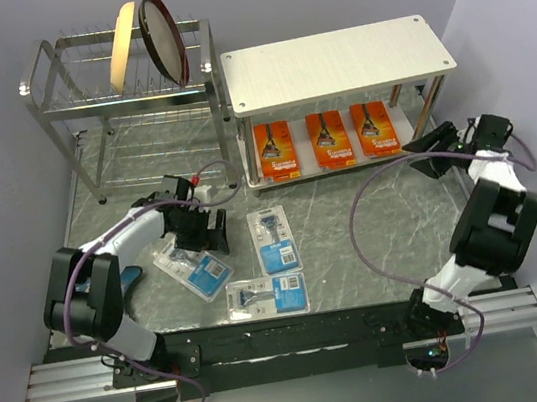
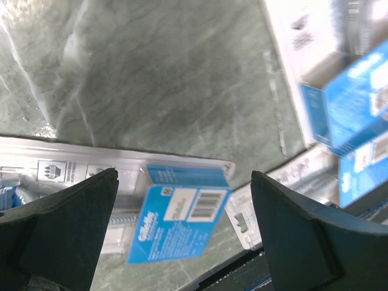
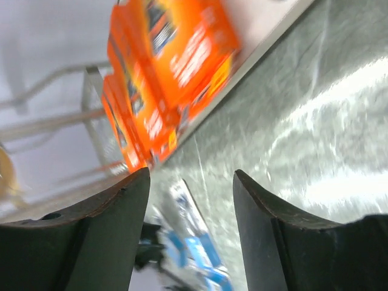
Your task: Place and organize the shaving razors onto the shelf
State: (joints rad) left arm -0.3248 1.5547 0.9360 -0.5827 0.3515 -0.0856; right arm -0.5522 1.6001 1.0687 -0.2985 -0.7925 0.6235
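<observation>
Three orange razor packs [image 1: 331,138] lie side by side on the lower board of the white shelf [image 1: 334,61]; they also show blurred in the right wrist view [image 3: 163,66]. Three clear and light-blue razor packs lie on the table: one at the left [image 1: 192,267], one in the middle [image 1: 274,239], one nearer the front [image 1: 267,296]. My left gripper [image 1: 199,231] is open above the left pack [image 2: 176,212], not touching it. My right gripper [image 1: 426,154] is open and empty, just right of the shelf's lower board.
A chrome wire dish rack [image 1: 122,97] with two plates stands at the back left. The shelf's thin legs [image 1: 429,106] are close to my right gripper. Walls close in on the left, back and right.
</observation>
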